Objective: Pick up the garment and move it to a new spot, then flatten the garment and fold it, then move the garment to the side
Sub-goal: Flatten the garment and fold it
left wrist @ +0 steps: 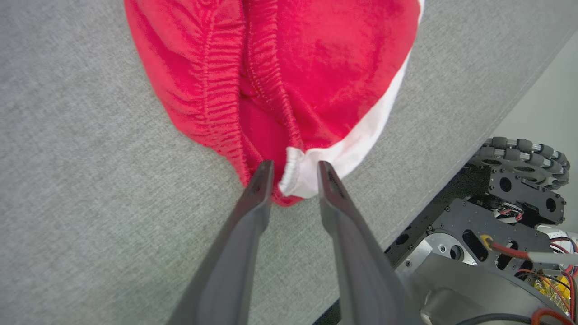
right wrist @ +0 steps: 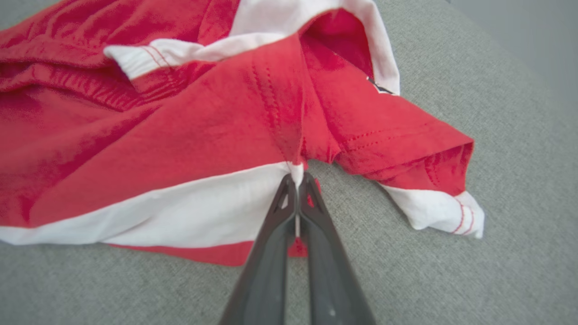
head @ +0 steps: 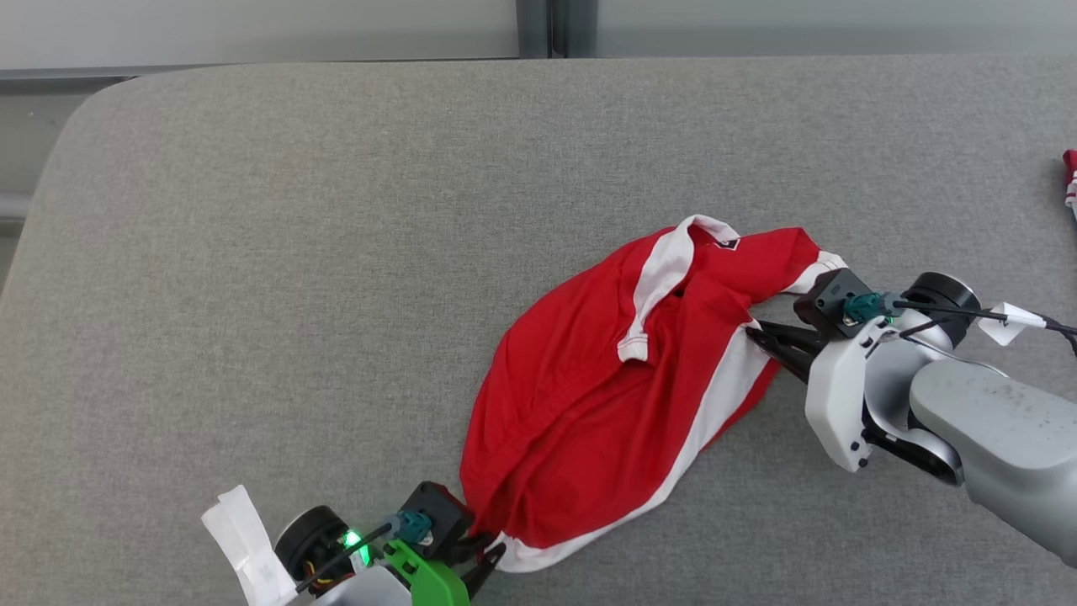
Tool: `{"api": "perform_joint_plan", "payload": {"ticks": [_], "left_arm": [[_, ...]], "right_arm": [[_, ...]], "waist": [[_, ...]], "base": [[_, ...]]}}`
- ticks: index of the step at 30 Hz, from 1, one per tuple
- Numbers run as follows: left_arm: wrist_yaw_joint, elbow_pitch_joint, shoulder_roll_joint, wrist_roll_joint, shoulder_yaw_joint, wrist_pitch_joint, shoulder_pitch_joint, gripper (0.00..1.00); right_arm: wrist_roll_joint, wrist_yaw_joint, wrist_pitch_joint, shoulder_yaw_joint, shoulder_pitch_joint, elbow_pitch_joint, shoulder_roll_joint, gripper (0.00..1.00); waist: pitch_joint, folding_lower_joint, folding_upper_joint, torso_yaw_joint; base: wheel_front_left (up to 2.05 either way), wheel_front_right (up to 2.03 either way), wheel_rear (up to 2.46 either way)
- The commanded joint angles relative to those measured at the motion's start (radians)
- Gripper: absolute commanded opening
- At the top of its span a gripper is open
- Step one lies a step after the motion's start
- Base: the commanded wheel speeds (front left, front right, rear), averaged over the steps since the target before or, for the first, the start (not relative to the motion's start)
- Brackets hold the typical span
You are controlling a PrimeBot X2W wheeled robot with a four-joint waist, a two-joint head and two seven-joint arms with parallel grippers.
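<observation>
A red garment [head: 623,396] with white stripes lies crumpled on the grey padded table [head: 336,252]. My left gripper [head: 488,551] is at the garment's near lower corner. In the left wrist view its jaws [left wrist: 293,169] stand apart on either side of the garment's [left wrist: 271,67] white hem corner, open around the cloth. My right gripper [head: 749,331] reaches in from the right at mid-side. In the right wrist view this gripper [right wrist: 297,180] is shut, pinching the garment [right wrist: 180,135] where the white stripe meets the red, beside a leg opening.
The table's near edge [left wrist: 433,203] runs close to my left gripper, with my wheeled base [left wrist: 519,167] below it. A small red and white item [head: 1070,177] lies at the table's far right edge. Bare grey surface spreads to the left and behind the garment.
</observation>
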Motion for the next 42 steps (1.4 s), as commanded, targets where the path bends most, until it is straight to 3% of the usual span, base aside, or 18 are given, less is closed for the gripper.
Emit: {"api": "perform_joint_plan", "payload": {"ticks": [1, 9, 21, 33, 37, 42], "left_arm": [[-0.006, 0.006, 0.008, -0.019, 0.003, -0.002, 0.018, 0.0], [0.022, -0.038, -0.006, -0.151, 0.092, -0.092, 0.09, 0.0], [0.058, -0.326, -0.037, -0.383, 0.274, -0.26, 0.242, 0.0], [0.088, -0.416, -0.029, -0.413, 0.32, -0.321, 0.329, 0.0], [0.093, -0.454, -0.024, -0.417, 0.332, -0.325, 0.326, 0.0], [0.088, -0.502, 0.002, -0.414, 0.369, -0.299, 0.246, 0.0]], "right_arm": [[0.017, -0.001, -0.007, 0.001, 0.015, -0.012, -0.013, 0.0], [0.141, -0.001, -0.09, -0.073, 0.079, -0.127, -0.132, 0.0], [0.419, -0.001, -0.164, -0.304, 0.372, -0.434, -0.36, 0.0], [0.815, -0.001, -0.23, -0.457, 0.67, -0.749, -0.643, 0.0], [0.898, -0.001, -0.243, -0.543, 0.721, -0.83, -0.69, 0.0], [0.914, -0.001, -0.242, -0.714, 0.761, -0.834, -0.686, 0.0]], "waist": [[-0.011, 0.0, 0.0, -0.003], [-0.061, 0.0, 0.0, -0.021], [-0.106, 0.0, 0.0, -0.082], [-0.111, 0.0, 0.0, -0.125], [-0.096, 0.0, 0.0, -0.138], [-0.033, 0.0, 0.0, -0.139]], "base": [[0.0, 0.0, 0.0], [0.0, 0.0, 0.0], [0.0, 0.0, 0.0], [0.0, 0.0, 0.0], [0.0, 0.0, 0.0], [0.0, 0.0, 0.0]]}}
